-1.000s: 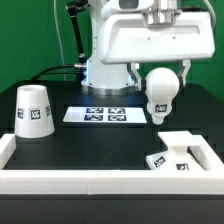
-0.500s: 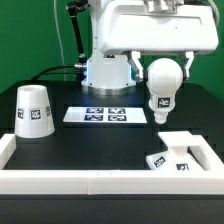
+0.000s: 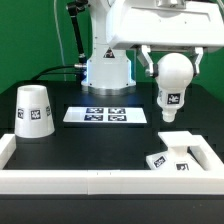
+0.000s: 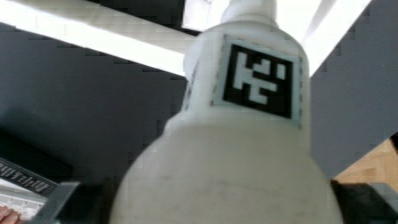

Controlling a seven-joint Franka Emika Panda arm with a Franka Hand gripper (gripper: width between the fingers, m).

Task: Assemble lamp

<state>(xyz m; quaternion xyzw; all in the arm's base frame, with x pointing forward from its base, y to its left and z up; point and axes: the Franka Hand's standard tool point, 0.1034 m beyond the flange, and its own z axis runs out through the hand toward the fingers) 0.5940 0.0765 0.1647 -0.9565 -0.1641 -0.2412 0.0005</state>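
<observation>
My gripper [image 3: 173, 66] is shut on the white ball-shaped bulb [image 3: 172, 82] and holds it in the air, stem down with its tag facing front, above the lamp base [image 3: 174, 150]. The base is a flat white square with a short post and tags; it lies at the exterior view's right by the white wall. The tapered white shade [image 3: 33, 110] stands at the exterior view's left. In the wrist view the bulb [image 4: 240, 130] fills most of the picture, and a tagged corner of the base [image 4: 27, 185] shows beside it.
The marker board [image 3: 105, 115] lies flat on the black table between the shade and the base. A white wall [image 3: 100, 180] runs along the front and up both sides. The arm's white pedestal [image 3: 105, 70] stands behind the board.
The gripper has lifted the bulb a little higher and shifted it slightly toward the exterior view's right, still above the base. The shade and base have not moved.
</observation>
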